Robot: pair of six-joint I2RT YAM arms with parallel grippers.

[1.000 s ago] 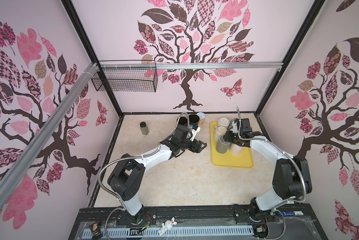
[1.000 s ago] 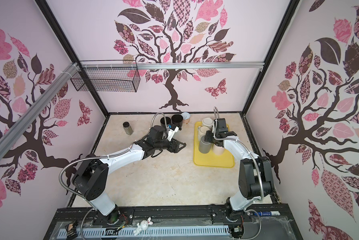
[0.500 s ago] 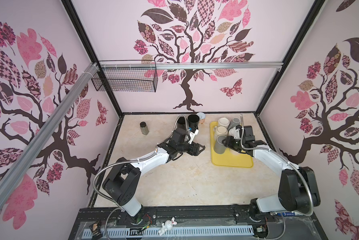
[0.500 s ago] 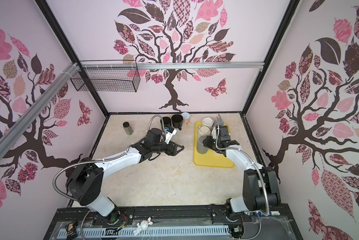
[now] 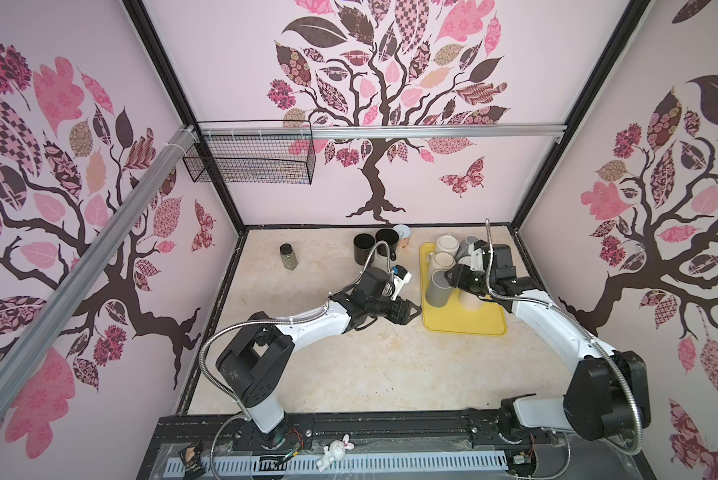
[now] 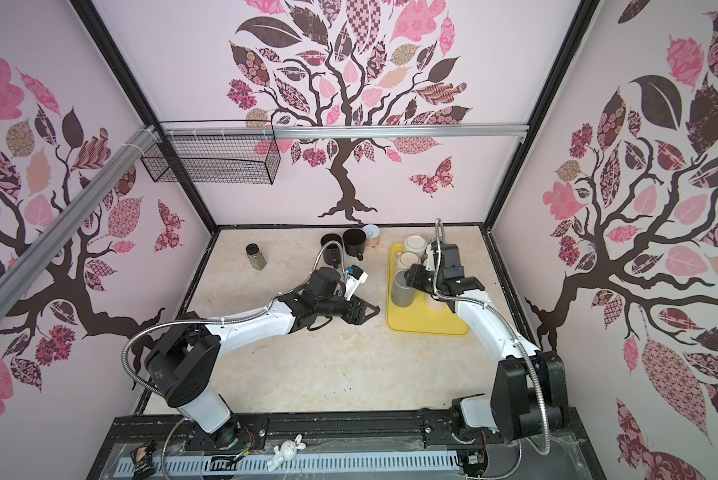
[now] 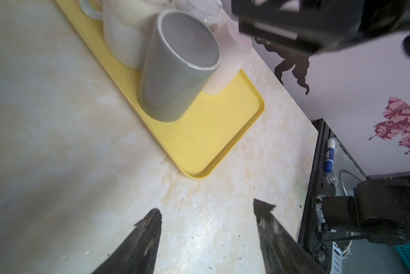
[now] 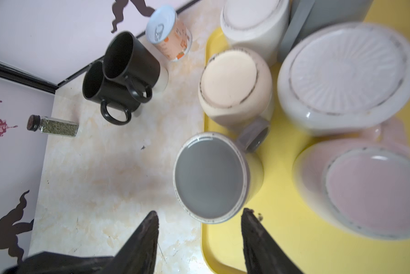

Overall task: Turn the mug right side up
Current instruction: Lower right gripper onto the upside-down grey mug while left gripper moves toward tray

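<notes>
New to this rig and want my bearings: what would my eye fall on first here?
The yellow tray on the right of the table stands out, crowded with upside-down mugs, a grey mug at its left edge. The right tool hangs open over them. Two black mugs stand upright at the table's far edge.

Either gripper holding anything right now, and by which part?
Nothing held: left gripper open over the beige tabletop; right gripper open near the inverted grey ceramic mug, empty.
</notes>
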